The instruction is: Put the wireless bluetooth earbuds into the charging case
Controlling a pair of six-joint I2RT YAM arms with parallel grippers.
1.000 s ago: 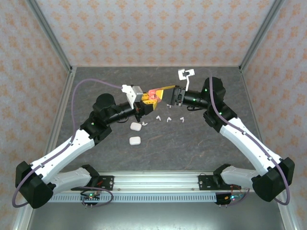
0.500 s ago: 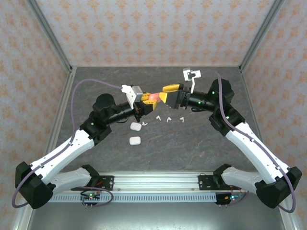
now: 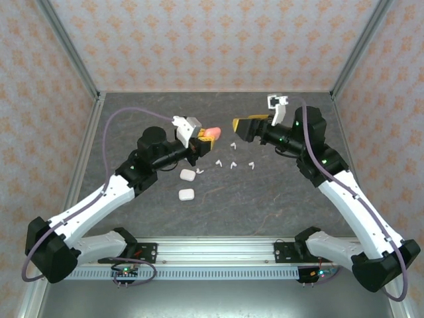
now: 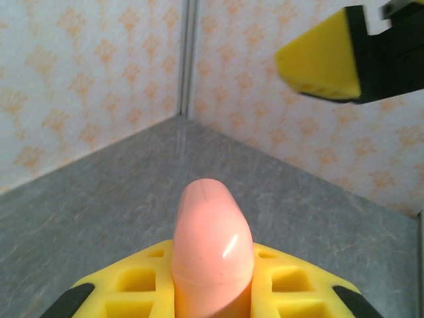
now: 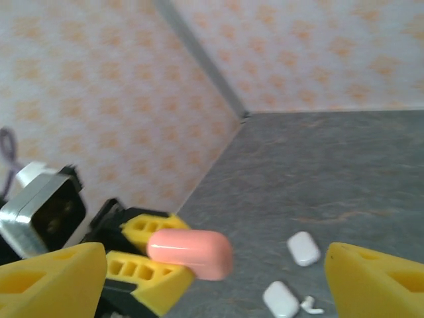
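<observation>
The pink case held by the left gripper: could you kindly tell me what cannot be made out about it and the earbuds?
- Pink case, left wrist: base hidden between the left gripper's yellow fingers; contents unseen.
- Same case, right wrist: blurred, lid seam unreadable.
- White earbuds, top view: too small to tell left from right.

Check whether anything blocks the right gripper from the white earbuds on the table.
Nothing visible does. The right gripper hangs open over the table; the white earbuds lie loose on bare surface nearby. The pink case, clamped in the left gripper, is off to one side of that path.
</observation>
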